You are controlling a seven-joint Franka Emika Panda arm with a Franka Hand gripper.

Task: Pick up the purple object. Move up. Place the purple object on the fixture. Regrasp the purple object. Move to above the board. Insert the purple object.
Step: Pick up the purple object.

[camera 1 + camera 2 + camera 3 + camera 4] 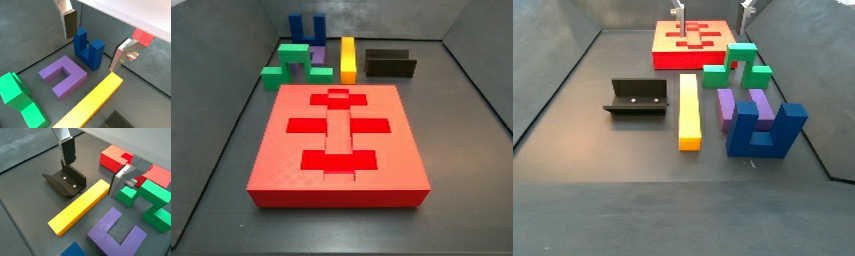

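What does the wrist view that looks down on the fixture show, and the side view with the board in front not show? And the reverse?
Only this wrist view shows the gripper: it is open and holds nothing, above the floor near the fixture.
Only this side view shows the whole top of the board, with its recessed cut-outs, and the blue block standing upright.
Both show the fixture, the yellow bar, the purple object lying flat and the green block.

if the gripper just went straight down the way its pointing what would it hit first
Hedged, since depth is unclear: the gripper hangs open above the pieces. In a wrist view the yellow bar lies between its fingers, so probably that first, with the purple object lying just beside it.
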